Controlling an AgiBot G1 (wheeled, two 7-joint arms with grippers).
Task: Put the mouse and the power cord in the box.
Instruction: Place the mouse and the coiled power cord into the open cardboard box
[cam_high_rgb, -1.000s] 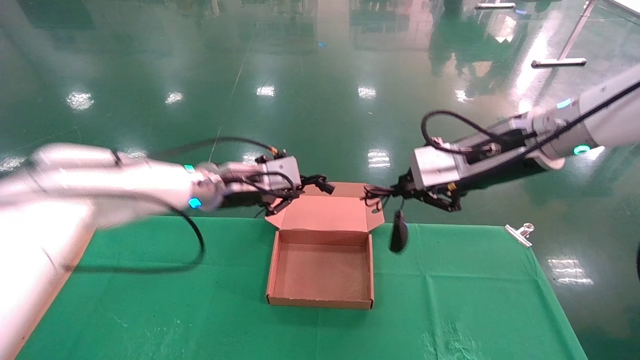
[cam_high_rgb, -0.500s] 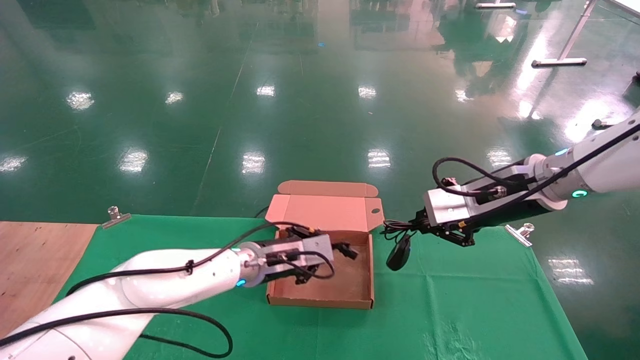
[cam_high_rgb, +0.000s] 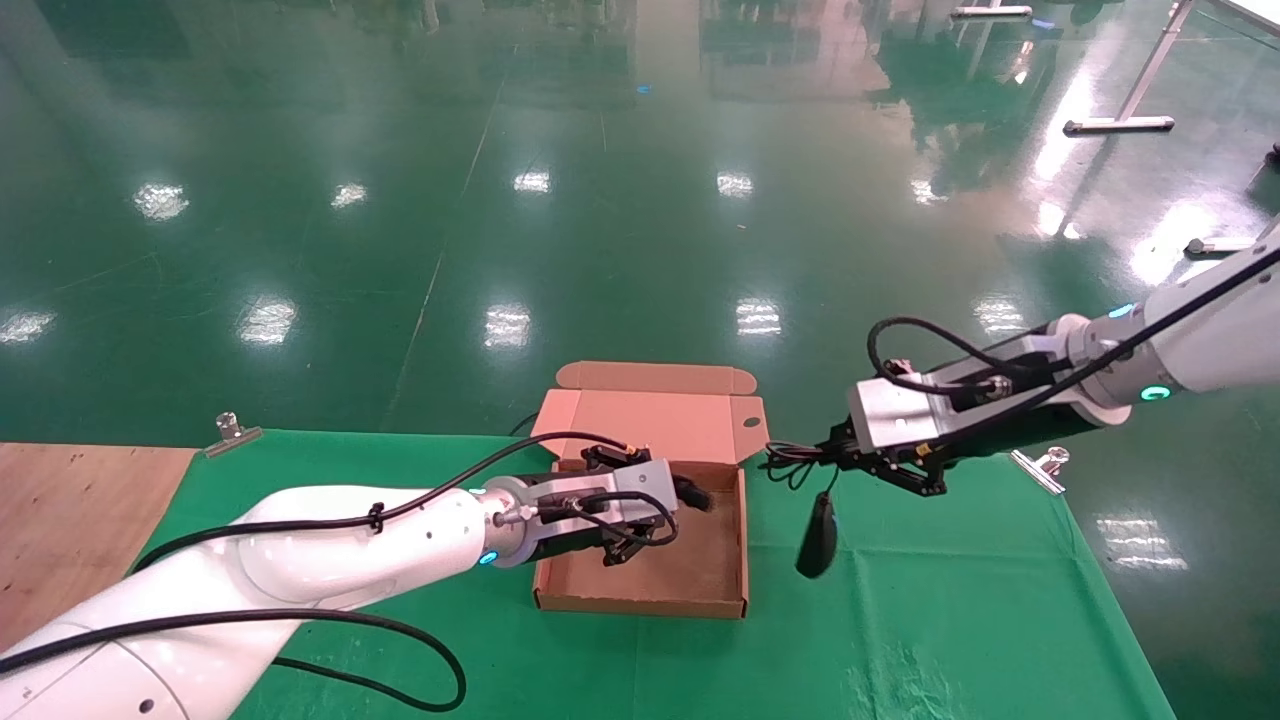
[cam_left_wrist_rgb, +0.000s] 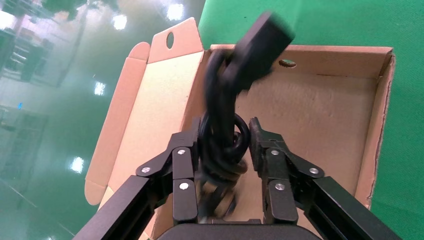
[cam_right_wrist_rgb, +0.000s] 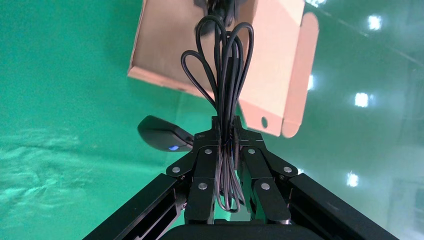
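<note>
Both sets of jaws are closed on something, as far as I can see. On my left gripper (cam_left_wrist_rgb: 222, 150) the jaws pinch a bundle of thick black loops, the power cord (cam_left_wrist_rgb: 225, 130), with its chunky plug end sticking out beyond the fingertips and blurred. That gripper (cam_high_rgb: 650, 515) sits inside the box (cam_high_rgb: 742, 540), low over its floor, and the plug reaches toward the right wall.

On my right gripper (cam_right_wrist_rgb: 226, 145) the jaws are shut tight on a thin black cable folded into several long loops, which fan out past the fingertips. From that cable hangs the mouse (cam_high_rgb: 818, 535); I count one mouse, dangling just below and in front of the right gripper (cam_high_rgb: 835, 458), clear of the table (cam_high_rgb: 950, 620) and just outside the box's right wall. In the right wrist view the mouse (cam_right_wrist_rgb: 162, 134) shows a small blue light.

I count one box: open, lid folded back flat behind it, a small dark oval hole in the lid's right flap. Its floor (cam_left_wrist_rgb: 310, 120) is otherwise bare cardboard.

Farther out, two metal clips (cam_high_rgb: 1040, 465) hold the green cloth at the table's back edge, one on each side.
</note>
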